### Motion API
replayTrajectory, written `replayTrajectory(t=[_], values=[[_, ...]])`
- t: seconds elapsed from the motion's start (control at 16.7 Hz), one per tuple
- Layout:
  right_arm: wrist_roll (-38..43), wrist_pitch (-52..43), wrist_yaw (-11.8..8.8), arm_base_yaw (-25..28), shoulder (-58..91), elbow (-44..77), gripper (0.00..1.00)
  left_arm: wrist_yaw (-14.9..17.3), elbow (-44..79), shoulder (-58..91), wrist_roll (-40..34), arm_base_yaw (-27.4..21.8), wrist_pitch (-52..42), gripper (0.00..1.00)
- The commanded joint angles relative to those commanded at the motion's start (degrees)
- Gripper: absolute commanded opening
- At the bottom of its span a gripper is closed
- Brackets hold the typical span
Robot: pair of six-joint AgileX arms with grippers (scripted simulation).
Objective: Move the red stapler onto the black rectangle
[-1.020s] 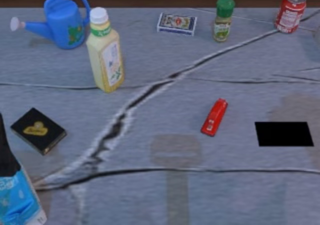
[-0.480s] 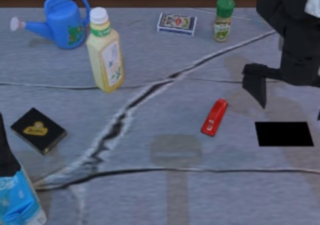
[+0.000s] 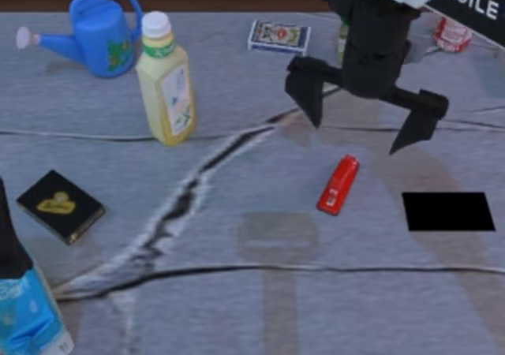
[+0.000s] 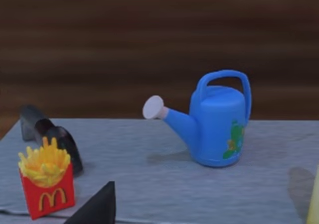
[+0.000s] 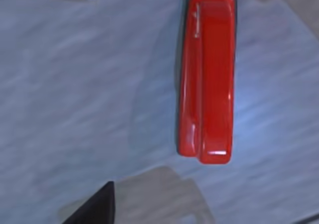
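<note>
While the red stapler lies left of the black rectangle, the right end effector hovers above it, fingers apart.

Glossy red stapler, pure black rectangle, blue watering can, grey streaked table.

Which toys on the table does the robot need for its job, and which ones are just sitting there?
Needed:
red stapler
black rectangle
right gripper, open above the stapler

Just sitting there:
blue watering can
yellow bottle
card box
green-capped jar
red can
black box
fries carton
</note>
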Motion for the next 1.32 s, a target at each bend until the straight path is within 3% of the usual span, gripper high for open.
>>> replayTrajectory(t=[0.48,0.96,1.26,1.32], values=[[0.4,1.1,-0.3,0.2,0.4,-0.1,1.00,0.0,0.0,0.0,0.0,0.0,0.0,1.00],[0.6,18.6,-0.3,0.5,4.0,-13.8,1.00,0.0,0.0,0.0,0.0,0.0,0.0,1.00],[0.7,20.1,-0.3,0.5,4.4,-15.1,1.00,0.0,0.0,0.0,0.0,0.0,0.0,1.00],[0.7,20.1,-0.3,0.5,4.4,-15.1,0.92,0.0,0.0,0.0,0.0,0.0,0.0,1.00]])
